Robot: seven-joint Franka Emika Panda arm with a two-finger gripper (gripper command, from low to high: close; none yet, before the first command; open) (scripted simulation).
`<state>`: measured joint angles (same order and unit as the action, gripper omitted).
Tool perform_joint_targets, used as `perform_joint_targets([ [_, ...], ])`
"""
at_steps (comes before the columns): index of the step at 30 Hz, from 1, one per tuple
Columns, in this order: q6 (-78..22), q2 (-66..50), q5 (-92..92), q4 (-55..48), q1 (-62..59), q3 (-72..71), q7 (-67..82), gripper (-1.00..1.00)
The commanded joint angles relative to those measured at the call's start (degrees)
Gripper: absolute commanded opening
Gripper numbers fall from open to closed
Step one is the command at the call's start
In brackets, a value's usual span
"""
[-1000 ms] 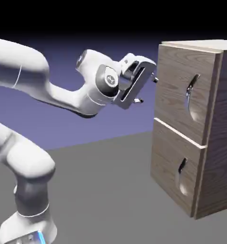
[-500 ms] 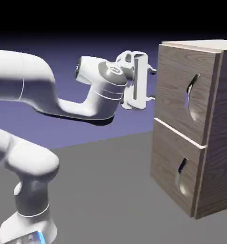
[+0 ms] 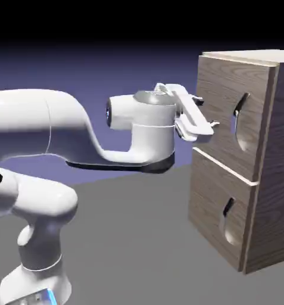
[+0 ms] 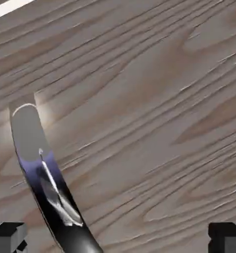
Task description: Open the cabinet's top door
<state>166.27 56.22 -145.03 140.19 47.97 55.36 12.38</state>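
At the cabinet (image 3: 242, 155), the top door (image 3: 227, 113) is shut and the gripper (image 3: 205, 113) hangs just before it, jaws wide apart and empty. This is the approach; next it must bracket the handle (image 4: 45, 183), off to one side.

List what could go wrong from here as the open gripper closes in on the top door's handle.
1. In the hand view the handle sits far toward one fingertip, not centred, so closing may miss it or clip only its edge.
2. The gripper is very near the top door; pushing further could ram the wood.
3. The door looks shut; a slanted grip might slip when pulling.
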Motion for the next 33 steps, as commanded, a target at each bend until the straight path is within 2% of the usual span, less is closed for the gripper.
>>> perform_joint_targets([
  [1,-0.1,0.4,-2.5,-0.4,0.8,1.0,0.9,1.00],
  [8,-1.1,3.2,-19.8,-2.8,6.5,7.6,7.5,1.00],
  [14,-2.9,0.0,-21.0,-10.2,16.6,13.2,6.9,1.00],
  [15,-2.9,0.0,-21.0,-10.2,16.6,13.2,6.9,-1.00],
  [27,-9.8,-12.6,-19.0,0.3,-6.2,-5.7,-10.7,-1.00],
  [33,-9.4,-17.9,-20.7,1.8,-18.4,-17.1,-21.5,-1.00],
])
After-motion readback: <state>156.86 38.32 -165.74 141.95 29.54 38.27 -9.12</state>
